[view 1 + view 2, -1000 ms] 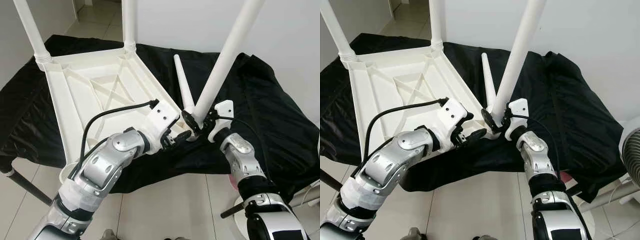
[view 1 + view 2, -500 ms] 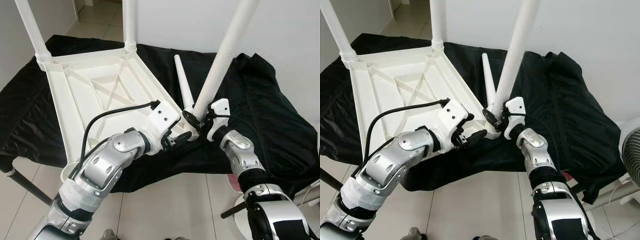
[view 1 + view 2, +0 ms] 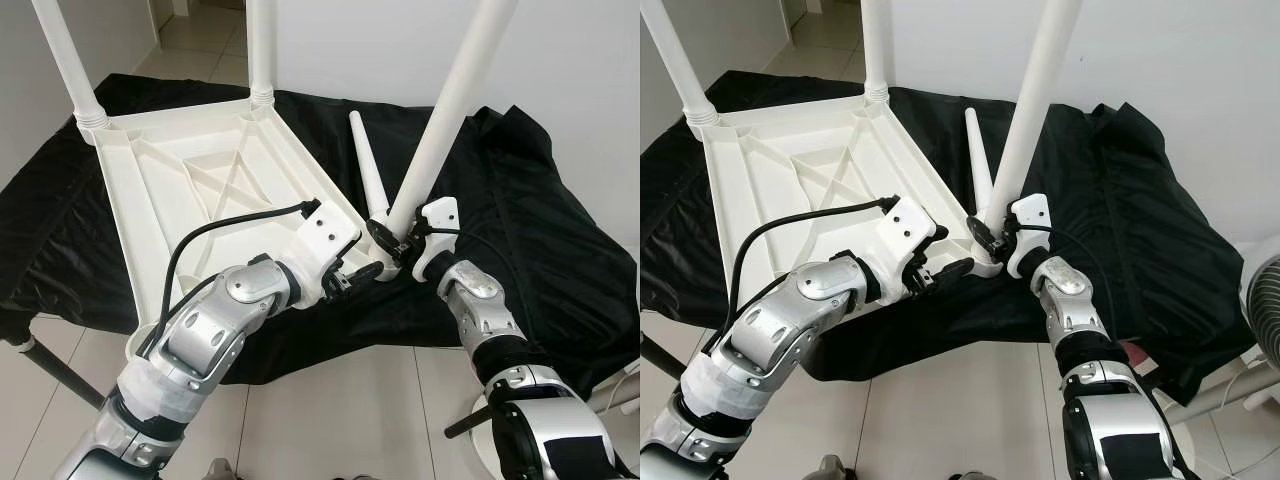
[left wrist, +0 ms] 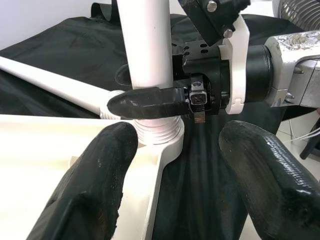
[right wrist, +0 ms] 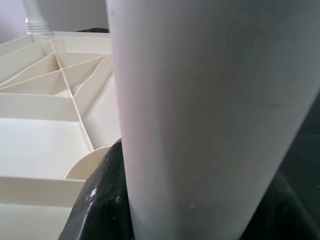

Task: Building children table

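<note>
Pale floor tiles (image 3: 390,400) surround a surface draped in black cloth (image 3: 540,230) bearing the upturned white table top (image 3: 190,190), at whose near corner the right gripper (image 3: 388,243) clamps a slanted leg (image 3: 440,120), left gripper (image 3: 362,277) spread beside.

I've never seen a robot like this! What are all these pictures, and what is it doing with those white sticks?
It's a robot building a small table. Two pictures come from its head, looking down. The white tabletop lies upside down on a black cloth. Two legs already stand at its far corners, and a spare leg lies on the cloth. The other two pictures come from cameras on its wrists. The right gripper squeezes the leaning leg near its bottom, at the tabletop's near corner. The left gripper is open, right beside that corner.
</note>
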